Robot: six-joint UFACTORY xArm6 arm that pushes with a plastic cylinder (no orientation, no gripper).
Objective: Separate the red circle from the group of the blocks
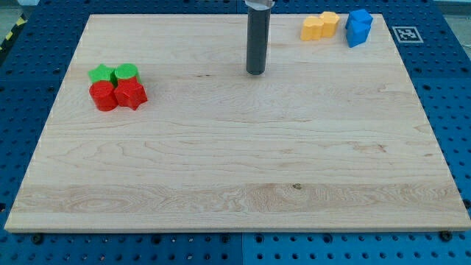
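A red circle point(104, 96) sits at the view's left of the wooden board point(235, 184), touching a red star-shaped block point(131, 94) on its right. A green star point(101, 73) and a green round block point(126, 73) sit just above them, all four packed together. My tip point(255, 72) is near the board's top middle, far to the right of this group and touching no block.
Two yellow blocks point(319, 26) and two blue blocks point(359, 27) sit at the board's top right corner. A black and white marker tag point(405, 34) lies on the blue perforated table beyond the board's right top corner.
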